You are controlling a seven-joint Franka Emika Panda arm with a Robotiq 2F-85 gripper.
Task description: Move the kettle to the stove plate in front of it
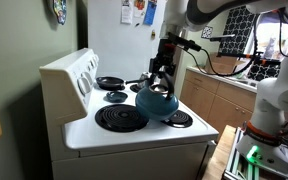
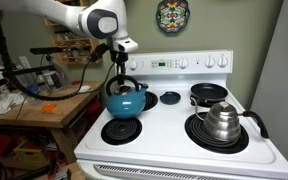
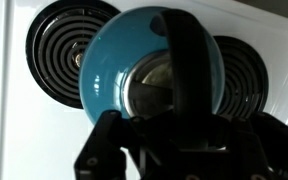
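Now the gripper [image 2: 121, 70] is clamped on the top handle of the teal kettle [image 2: 125, 101], straight below it. The kettle is between the far and near burners. The near burner [image 2: 122, 130] lies just nearward, so the move is short.

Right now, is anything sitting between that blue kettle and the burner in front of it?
Nothing visible. The front coil burner next to the teal kettle is bare; the silver kettle sits off to one side.
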